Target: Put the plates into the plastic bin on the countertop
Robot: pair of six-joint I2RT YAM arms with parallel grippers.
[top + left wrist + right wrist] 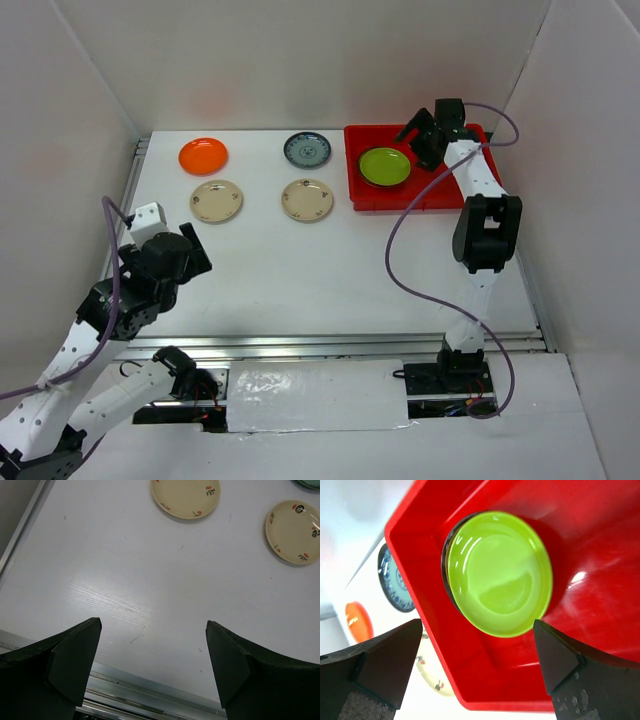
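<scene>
The red plastic bin (400,203) stands at the back right of the white countertop (330,270). A lime green plate (385,166) lies in its left part, also in the right wrist view (497,572), stacked on a plate with a dark rim (445,555). My right gripper (421,140) hovers open and empty over the bin, just right of the green plate (477,627). An orange plate (203,155), a grey-blue plate (307,150) and two cream plates (216,201) (307,199) lie on the countertop. My left gripper (197,250) is open and empty near the front left (152,627). The countertop plates are visible.
White walls enclose the table on three sides. Metal rails (340,345) run along the front edge, also visible under my left gripper (150,690). The right arm's purple cable (400,250) loops over the table's right half.
</scene>
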